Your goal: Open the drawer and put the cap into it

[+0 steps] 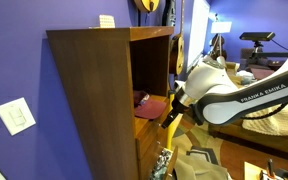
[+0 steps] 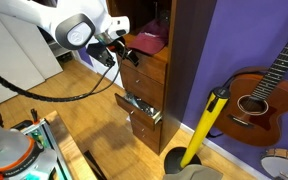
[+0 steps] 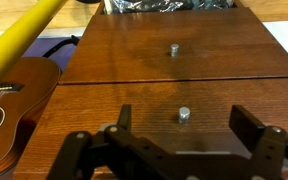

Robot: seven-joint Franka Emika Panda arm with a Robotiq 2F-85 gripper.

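End effector (image 3: 182,132) hangs with jaws spread wide and empty, just before the closed drawer (image 3: 219,100) and its knob (image 3: 184,114). Beyond, a lower drawer (image 3: 169,6) stands pulled out. In an exterior view the maroon cap (image 1: 147,101) lies on the cabinet (image 1: 89,90) shelf above the drawers.
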